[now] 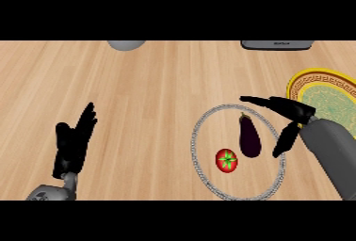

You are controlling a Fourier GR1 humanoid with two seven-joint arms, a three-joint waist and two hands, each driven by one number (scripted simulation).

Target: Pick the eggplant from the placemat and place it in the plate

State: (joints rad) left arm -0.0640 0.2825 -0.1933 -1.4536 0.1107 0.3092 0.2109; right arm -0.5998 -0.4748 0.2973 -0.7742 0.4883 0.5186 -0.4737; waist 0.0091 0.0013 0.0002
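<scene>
Wood counter. Eggplant on placemat, ctr. My R hand spread, holding nothing, just at its 3 o'clock. Step: reach. Next: curl round it, lift twd plate at 2 o'clock.

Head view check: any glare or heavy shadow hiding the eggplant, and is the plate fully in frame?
Head view: light lies even over the counter, no glare; the eggplant shows whole on the placemat, with no marked shadow on it. Head view again: the plate is cut by the right edge, and the right hand covers part of its left rim.
</scene>
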